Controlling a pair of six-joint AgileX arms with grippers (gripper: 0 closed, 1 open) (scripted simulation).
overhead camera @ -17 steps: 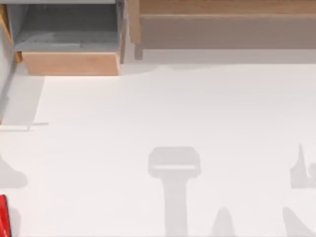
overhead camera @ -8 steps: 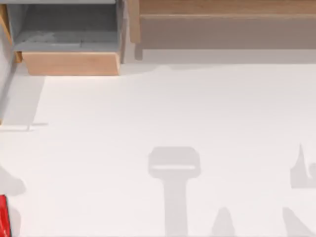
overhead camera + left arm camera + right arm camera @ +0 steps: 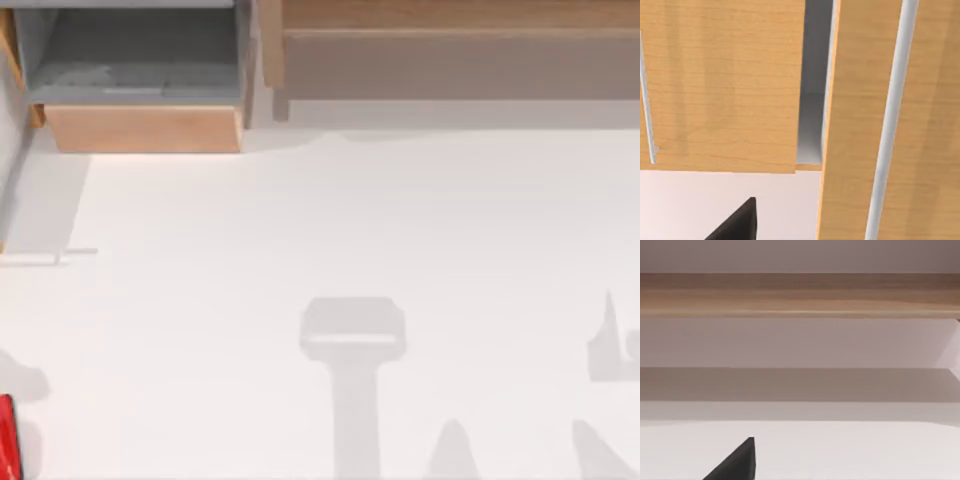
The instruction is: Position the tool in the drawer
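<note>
Starting at the left gripper (image 3: 737, 222): shows as a dark wedge over pale table (image 3: 700, 200), close before tan wood panels (image 3: 720, 85) with a grey gap (image 3: 812, 100) between them. Cannot tell whether released or clenched.

Same for the right gripper (image 3: 735, 462) (a like dark wedge): cannot tell its grasp either. Faces across the white surface toward a long brown wooden unit (image 3: 800, 295).

Moving outward, in the top view: lies at about 8 o'clock, the tool (image 3: 6, 437), as a red sliver cut by the picture's left edge, resting on the table (image 3: 350, 220). Sits at about 11 o'clock, the drawer (image 3: 145, 128), pulled open, grey floor bare, tan front toward the table, well apart from the tool. Spans 12 to 2 o'clock, the wooden unit (image 3: 450, 40). Fall around 6 and 4 o'clock, soft grey shadows (image 3: 352, 340).
</note>
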